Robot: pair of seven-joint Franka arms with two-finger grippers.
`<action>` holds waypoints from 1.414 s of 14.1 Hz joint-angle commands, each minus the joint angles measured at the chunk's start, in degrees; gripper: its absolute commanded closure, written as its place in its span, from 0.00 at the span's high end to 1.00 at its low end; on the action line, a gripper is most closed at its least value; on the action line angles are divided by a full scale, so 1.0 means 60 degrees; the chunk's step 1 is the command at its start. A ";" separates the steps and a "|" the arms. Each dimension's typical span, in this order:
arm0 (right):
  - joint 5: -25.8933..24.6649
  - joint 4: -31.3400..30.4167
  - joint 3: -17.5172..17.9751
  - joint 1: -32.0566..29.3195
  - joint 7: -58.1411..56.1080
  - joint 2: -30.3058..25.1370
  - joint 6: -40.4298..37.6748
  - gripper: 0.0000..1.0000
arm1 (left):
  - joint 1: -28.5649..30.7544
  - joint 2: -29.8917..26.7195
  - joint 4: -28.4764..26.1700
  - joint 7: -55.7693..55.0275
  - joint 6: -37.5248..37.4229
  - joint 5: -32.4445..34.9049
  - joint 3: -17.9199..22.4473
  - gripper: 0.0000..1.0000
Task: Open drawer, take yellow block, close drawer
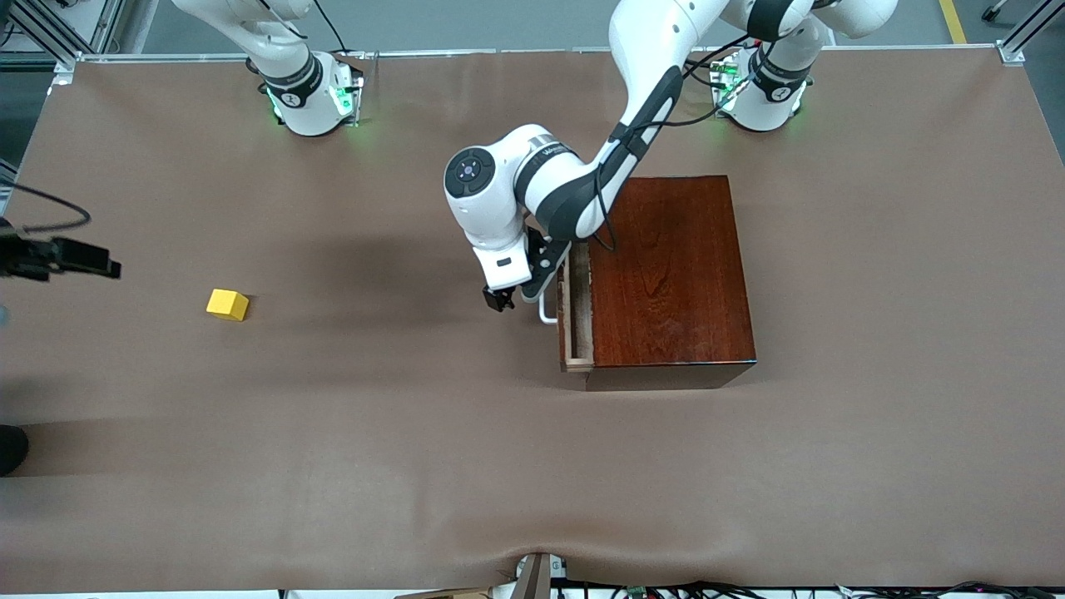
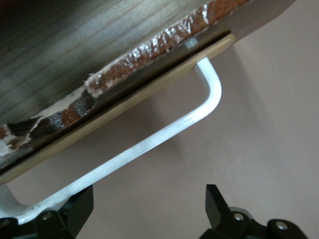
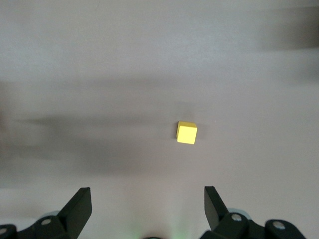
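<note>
— Where do we stand with the drawer (image 1: 576, 308)?

— Taking twelve o'clock in the front view as pointing at the robots' bases, it sticks a little way out of the dark wooden box (image 1: 674, 266) toward nine o'clock. Our left gripper (image 1: 499, 298) is low, just beside the white handle (image 1: 545, 314), which lies at about three to four o'clock from it.

— Is it holding the handle?

— No. In the left wrist view we see both fingers (image 2: 75, 209) spread wide. The bar passes close by one of them and nothing is clamped.

— So what does the next move turn on?

— We judge that the drawer must go back in toward three o'clock. The handle's long axis runs twelve to six, square across that line.

— And the yellow block (image 1: 227, 304)?

— It is out on the table (image 1: 416, 466), at nine o'clock from the box and well apart from it, toward the right arm's end. The right arm is clearly the nearer one. Our right gripper (image 3: 147, 194) hangs over that stretch of table, fully open and holding nothing.

— What does each view add?

— Only the front view shows how far out the drawer is. Only the wrist views show the gaps between the fingers.
</note>
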 commanded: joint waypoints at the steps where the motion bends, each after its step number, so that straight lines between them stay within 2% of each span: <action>1: -0.0185 -0.0119 -0.0029 0.0578 0.1588 -0.0659 -0.0465 1.00 | 0.0037 -0.0294 -0.0337 0.0155 -0.0752 0.0071 0.0112 1.00; 4: -0.0200 -0.0265 -0.0029 0.0566 0.1931 -0.1246 -0.0816 1.00 | 0.0037 -0.0308 -0.0396 0.0067 -0.0941 0.0071 0.0112 1.00; 7: -0.0229 -0.1184 -0.0029 0.0638 0.1901 -0.1919 -0.0717 1.00 | 0.0052 -0.0308 -0.0396 -0.0065 -0.1367 0.0071 0.0127 1.00; 12: -0.0215 -0.2928 -0.0058 0.0565 0.1916 -0.3062 0.0396 1.00 | 0.0110 -0.0294 -0.0484 -0.0182 -0.1382 0.0071 0.0112 1.00; 20: -0.0156 -0.3224 -0.0102 0.0287 0.1814 -0.3123 0.0925 1.00 | 0.0095 -0.0294 -0.0543 -0.0168 -0.1455 0.0086 0.0127 1.00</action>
